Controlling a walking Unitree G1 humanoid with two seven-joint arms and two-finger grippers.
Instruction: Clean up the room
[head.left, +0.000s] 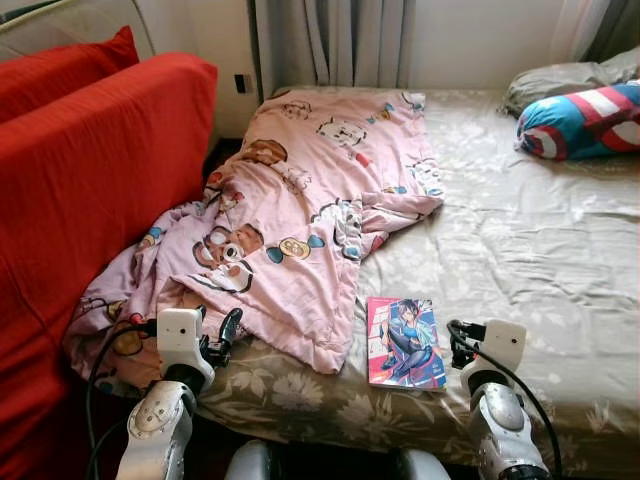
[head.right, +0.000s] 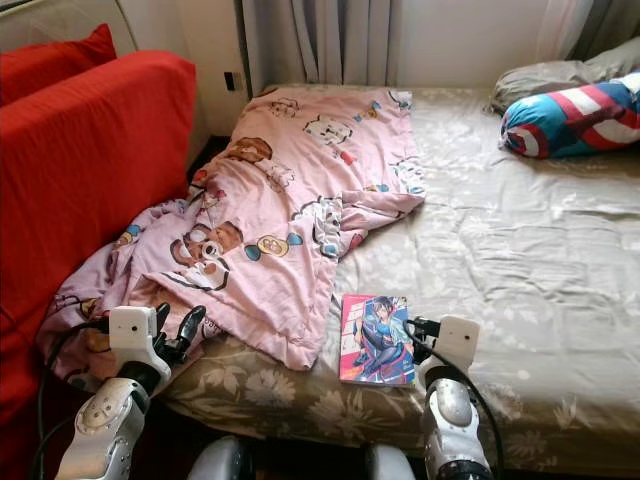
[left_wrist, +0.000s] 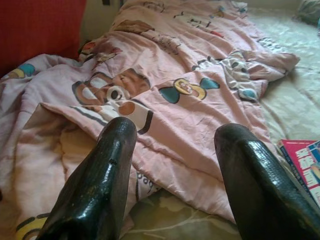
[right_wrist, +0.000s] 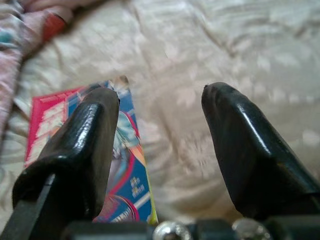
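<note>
A pink cartoon-print blanket (head.left: 290, 215) lies crumpled over the left half of the bed, its lower corner hanging off the front left edge. A comic book (head.left: 405, 342) with a pink and blue cover lies flat near the bed's front edge. My left gripper (head.left: 222, 338) is open just before the blanket's lower edge, and the left wrist view shows the blanket (left_wrist: 165, 100) between and beyond its fingers (left_wrist: 107, 170). My right gripper (head.left: 458, 343) is open just right of the book, with the book (right_wrist: 125, 165) under its left finger (right_wrist: 85, 145).
The bed's floral grey-green sheet (head.left: 520, 240) is bare on the right. A blue, red and white shield-print pillow (head.left: 585, 120) and a grey pillow (head.left: 560, 80) lie at the far right. A red sofa (head.left: 80, 190) with a red cushion (head.left: 60, 70) stands close on the left. Curtains (head.left: 335, 40) hang behind.
</note>
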